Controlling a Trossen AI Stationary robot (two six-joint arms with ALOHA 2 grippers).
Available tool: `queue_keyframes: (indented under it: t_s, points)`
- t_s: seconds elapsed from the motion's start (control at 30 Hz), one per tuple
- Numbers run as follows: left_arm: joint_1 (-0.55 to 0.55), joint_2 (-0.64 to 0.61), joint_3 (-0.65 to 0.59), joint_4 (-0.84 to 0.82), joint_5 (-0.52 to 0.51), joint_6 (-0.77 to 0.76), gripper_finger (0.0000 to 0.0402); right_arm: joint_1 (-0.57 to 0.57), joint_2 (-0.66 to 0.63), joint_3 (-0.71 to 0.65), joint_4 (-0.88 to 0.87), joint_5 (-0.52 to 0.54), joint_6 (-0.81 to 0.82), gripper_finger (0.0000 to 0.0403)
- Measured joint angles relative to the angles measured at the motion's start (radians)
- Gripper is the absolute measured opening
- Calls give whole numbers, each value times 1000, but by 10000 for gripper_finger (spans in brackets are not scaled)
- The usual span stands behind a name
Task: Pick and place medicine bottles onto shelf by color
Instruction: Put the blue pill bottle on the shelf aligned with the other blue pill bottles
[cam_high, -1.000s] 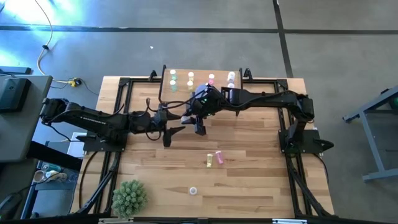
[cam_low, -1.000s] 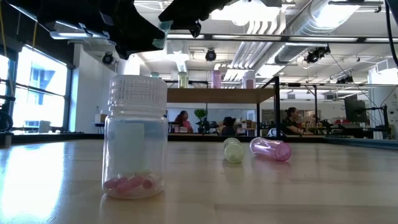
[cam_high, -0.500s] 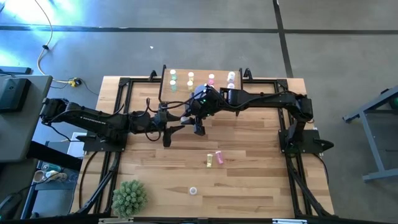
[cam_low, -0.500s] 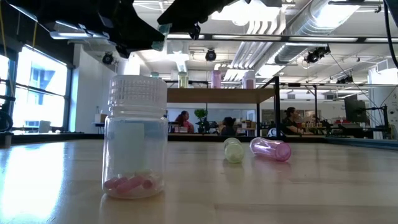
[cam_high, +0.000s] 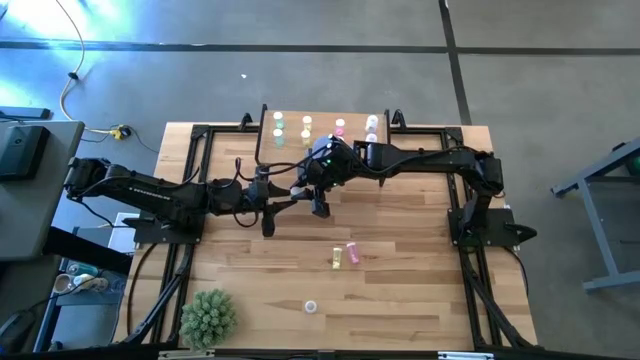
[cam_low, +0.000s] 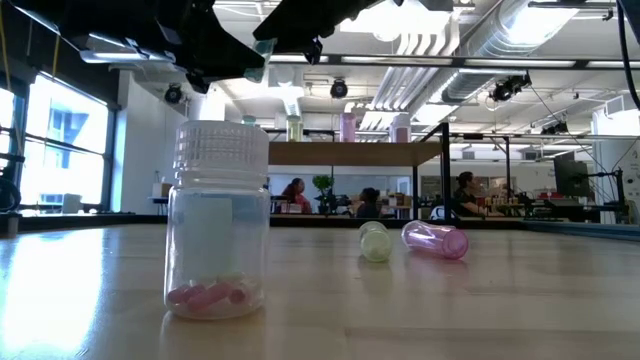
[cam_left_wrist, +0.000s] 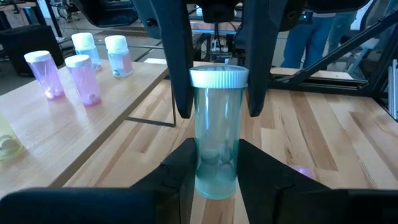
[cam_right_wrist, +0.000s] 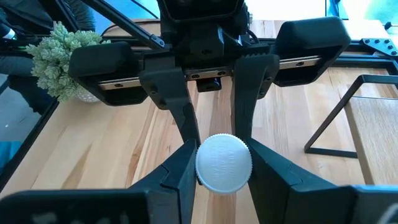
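A pale green medicine bottle (cam_left_wrist: 217, 143) with a white cap hangs upright above the table's middle, in front of the shelf (cam_high: 322, 140). My left gripper (cam_left_wrist: 217, 177) is shut on its lower body. My right gripper (cam_right_wrist: 224, 171) is shut on its cap end. In the high view the two grippers meet at the bottle (cam_high: 305, 192). Green, yellow, pink and whitish bottles stand upright on the shelf board (cam_left_wrist: 93, 118). A yellow bottle (cam_high: 338, 258) and a pink bottle (cam_high: 352, 252) lie on their sides on the table. My left gripper pinches the bottle's lower body (cam_left_wrist: 216, 168) between its two fingers, coming nearly level from the table's left, with the fingers across the bottle. The bottle stands upright, lifted clear of the table. My right gripper pinches the white cap (cam_right_wrist: 224, 163) by its rim between its two fingers (cam_right_wrist: 180, 168), slanting down from the table's right. In the left wrist view its fingers (cam_left_wrist: 177, 68) reach down on both sides of the cap.
A clear bottle (cam_low: 218, 220) holding pink pills stands near the table's front edge. A spiky green plant ball (cam_high: 208, 317) sits at the front left corner. Black frame rails (cam_high: 190, 180) run along the table's sides. People sit in the room beyond the table.
My left gripper's fingers have drawn together onto the bottle's lower body, while neither arm has moved from its place. The bottle has stayed upright in my right gripper's hold.
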Motion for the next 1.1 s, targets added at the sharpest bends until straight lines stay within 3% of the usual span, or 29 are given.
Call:
queue_keyframes:
  t_s: [0.13,0.5,0.8,0.97,1.1]
  points:
    - [0,0,0,0,0,1,94,0,0,0,0,-1,-8,121]
    - [0,0,0,1,-3,2,93,-2,-17,110,-67,-3,43,216]
    - [9,-39,0,21,0,50,93,-5,-51,275,-319,36,-112,226]
    - [21,-51,-40,89,5,24,92,-17,-68,228,-422,49,-136,226]
    - [33,-51,-105,221,17,5,92,-20,-78,101,-393,49,-128,226]
